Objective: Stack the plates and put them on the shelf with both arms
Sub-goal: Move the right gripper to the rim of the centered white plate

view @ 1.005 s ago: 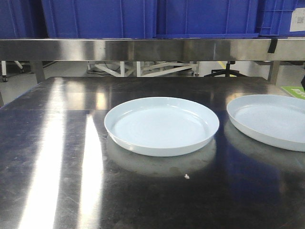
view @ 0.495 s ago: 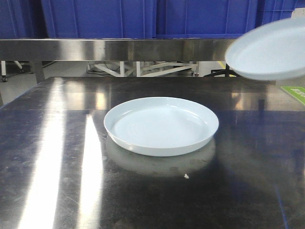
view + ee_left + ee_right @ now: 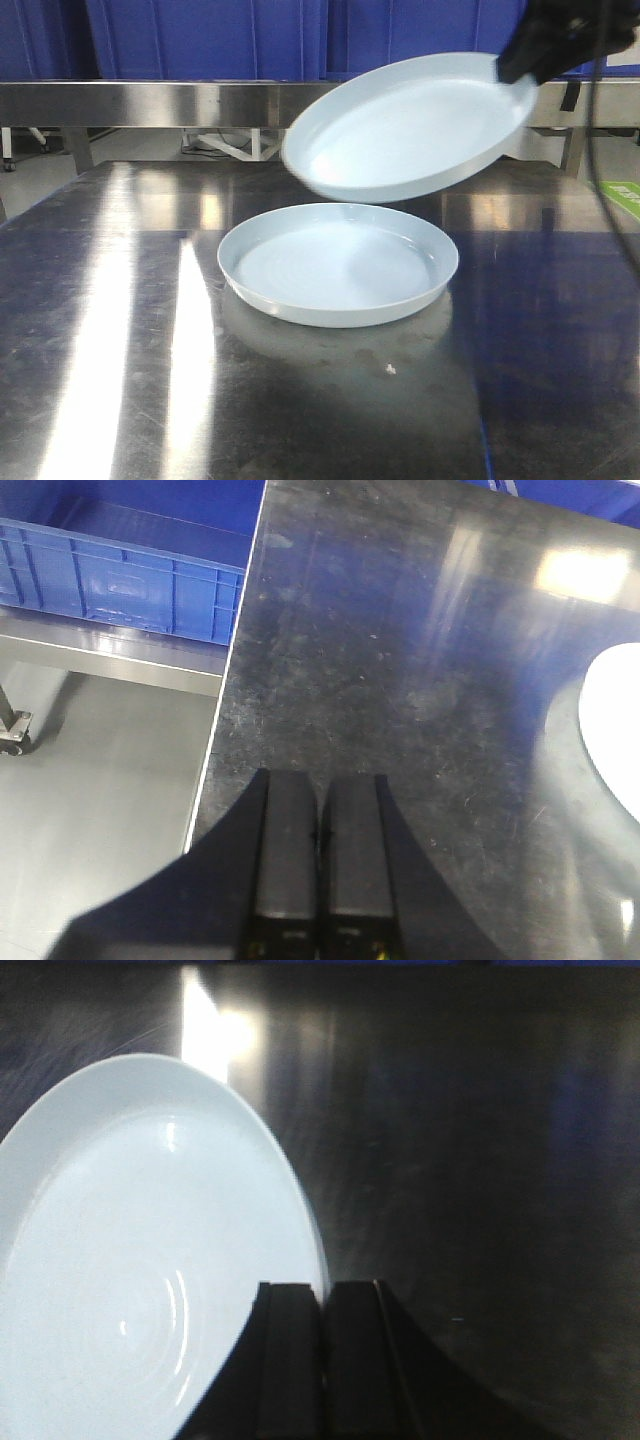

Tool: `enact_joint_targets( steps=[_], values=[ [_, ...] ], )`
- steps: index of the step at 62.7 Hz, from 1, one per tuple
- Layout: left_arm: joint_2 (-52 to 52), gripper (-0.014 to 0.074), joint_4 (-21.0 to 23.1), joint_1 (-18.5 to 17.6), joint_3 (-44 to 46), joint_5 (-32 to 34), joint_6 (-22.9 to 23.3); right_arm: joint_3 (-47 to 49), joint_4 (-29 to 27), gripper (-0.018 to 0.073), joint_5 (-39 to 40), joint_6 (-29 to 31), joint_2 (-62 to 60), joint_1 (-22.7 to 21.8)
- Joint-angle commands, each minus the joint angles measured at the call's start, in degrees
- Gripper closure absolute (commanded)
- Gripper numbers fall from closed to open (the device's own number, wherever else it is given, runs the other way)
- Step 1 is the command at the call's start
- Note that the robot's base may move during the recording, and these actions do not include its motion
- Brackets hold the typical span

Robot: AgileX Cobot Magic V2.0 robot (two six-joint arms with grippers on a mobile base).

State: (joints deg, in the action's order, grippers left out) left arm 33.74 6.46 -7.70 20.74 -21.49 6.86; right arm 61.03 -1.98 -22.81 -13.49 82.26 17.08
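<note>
One pale blue-white plate (image 3: pixel 340 265) lies flat in the middle of the steel tabletop. A second plate (image 3: pixel 410 125) hangs tilted in the air just above it, its left edge lowest. My right gripper (image 3: pixel 515 68) is shut on that plate's upper right rim; the right wrist view shows the plate (image 3: pixel 130 1250) at the left with the gripper (image 3: pixel 322 1288) pinching its edge. My left gripper (image 3: pixel 320 780) is shut on nothing, over the table's left edge, with the lying plate (image 3: pixel 615 720) at the far right. The shelf (image 3: pixel 150 103) runs across behind.
Big blue crates (image 3: pixel 210 35) stand on top of the shelf beam. Another blue crate (image 3: pixel 120 580) sits lower down beside the table's left edge (image 3: pixel 225 710), with grey floor below. A black cable (image 3: pixel 600 170) hangs at the right.
The right-hand plate has left the table: it rose at the right, then came left, and now hangs tilted over the middle plate. The middle plate has not moved.
</note>
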Motion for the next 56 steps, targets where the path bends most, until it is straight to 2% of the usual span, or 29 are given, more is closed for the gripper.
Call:
enact_joint_targets(
  steps=[1, 13, 25, 28, 56],
  values=[
    [0.0, 0.0514, 0.6, 0.1, 1.7, 4.4, 0.5, 2.0, 0.0, 0.0503, 5.2, 0.4, -0.2, 1.9],
    [0.0, 0.0514, 0.6, 0.1, 1.7, 4.4, 0.5, 2.0, 0.0, 0.0478, 5.2, 0.4, 3.2, 3.7],
    [0.0, 0.0514, 0.6, 0.1, 1.7, 4.4, 0.5, 2.0, 0.0, 0.0146, 5.5, 0.4, 5.5, 4.8],
    [0.0, 0.0514, 0.6, 0.1, 1.7, 4.4, 0.5, 2.0, 0.0, 0.0102, 5.3, 0.4, 6.2, 5.0],
    [0.0, 0.0514, 0.6, 0.1, 1.7, 4.4, 0.5, 2.0, 0.0, 0.0115, 2.3, 0.4, 12.8, 5.2]
  ],
)
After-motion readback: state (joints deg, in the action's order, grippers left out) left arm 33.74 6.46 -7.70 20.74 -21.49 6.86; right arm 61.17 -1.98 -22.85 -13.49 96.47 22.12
